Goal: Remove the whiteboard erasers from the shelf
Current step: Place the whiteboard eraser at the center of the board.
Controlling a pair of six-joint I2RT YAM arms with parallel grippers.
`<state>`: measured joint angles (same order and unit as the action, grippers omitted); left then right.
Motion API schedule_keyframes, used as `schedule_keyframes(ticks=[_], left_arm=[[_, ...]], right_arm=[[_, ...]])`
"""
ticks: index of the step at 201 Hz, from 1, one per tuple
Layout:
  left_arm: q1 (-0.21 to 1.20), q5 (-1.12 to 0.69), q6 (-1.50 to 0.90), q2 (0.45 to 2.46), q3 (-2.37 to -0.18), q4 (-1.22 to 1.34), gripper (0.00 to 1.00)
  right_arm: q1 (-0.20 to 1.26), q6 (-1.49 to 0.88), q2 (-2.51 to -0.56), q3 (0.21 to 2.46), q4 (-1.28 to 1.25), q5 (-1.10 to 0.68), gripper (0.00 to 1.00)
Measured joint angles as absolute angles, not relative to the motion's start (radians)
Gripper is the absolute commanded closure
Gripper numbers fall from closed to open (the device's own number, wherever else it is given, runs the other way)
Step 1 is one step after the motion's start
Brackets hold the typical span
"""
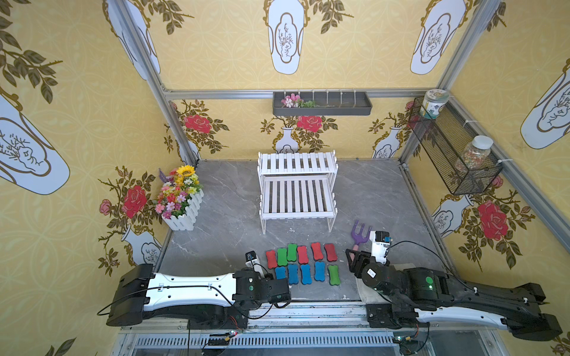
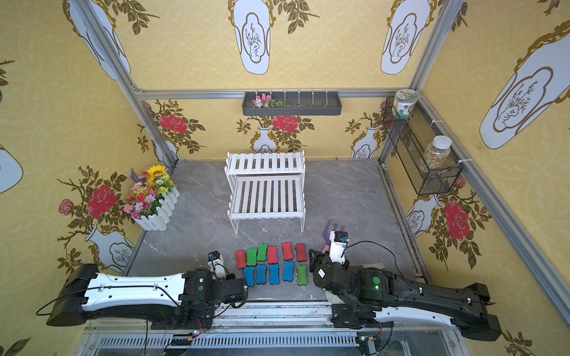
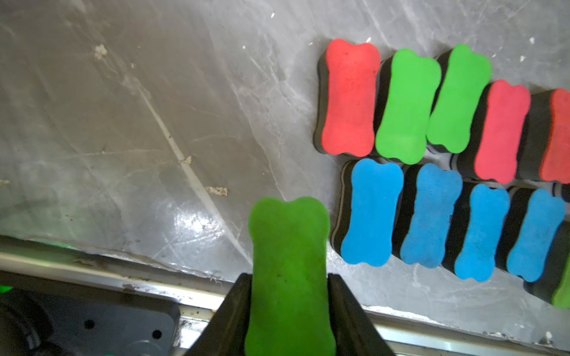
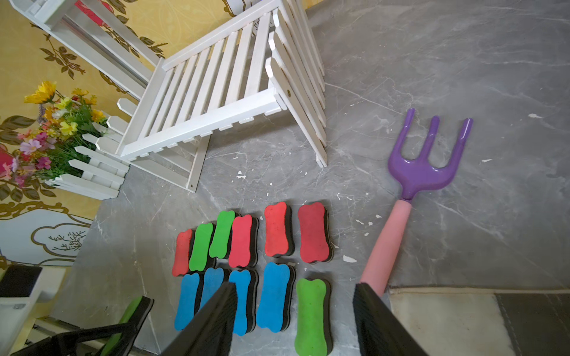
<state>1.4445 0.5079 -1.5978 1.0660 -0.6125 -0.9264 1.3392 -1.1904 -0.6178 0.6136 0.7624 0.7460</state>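
The white two-tier shelf stands at the back middle of the table with bare slats. Several whiteboard erasers lie in two rows on the table in front of it: red and green ones behind, blue ones and a green one nearer the front. Beside the blue row, over the table's front edge, my left gripper is shut on a green eraser. At the rows' right end my right gripper hovers open above the lying green eraser, holding nothing.
A purple hand rake with a pink handle lies right of the erasers, close to my right gripper. A flower box stands at the left. A dark wall tray and a wire basket with jars hang on the walls.
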Motion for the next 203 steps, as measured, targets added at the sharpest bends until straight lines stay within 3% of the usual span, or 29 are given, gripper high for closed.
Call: schedule_keyframes(ticks=[73, 125, 203], left_arm=[[1.333, 0.421, -1.444, 1.132, -0.576, -0.76, 0.56], [1.322, 0.416, -1.353, 1.262, -0.61, -0.748, 0.55], [1.313, 0.453, -1.291, 1.299, -0.622, -0.767, 0.49]], right_arm=[[1.339, -1.182, -0.601, 0.622, 0.787, 0.765, 0.35], [1.339, -1.185, -0.615, 0.637, 0.792, 0.765, 0.35], [1.339, -1.185, -0.648, 0.657, 0.792, 0.773, 0.34]])
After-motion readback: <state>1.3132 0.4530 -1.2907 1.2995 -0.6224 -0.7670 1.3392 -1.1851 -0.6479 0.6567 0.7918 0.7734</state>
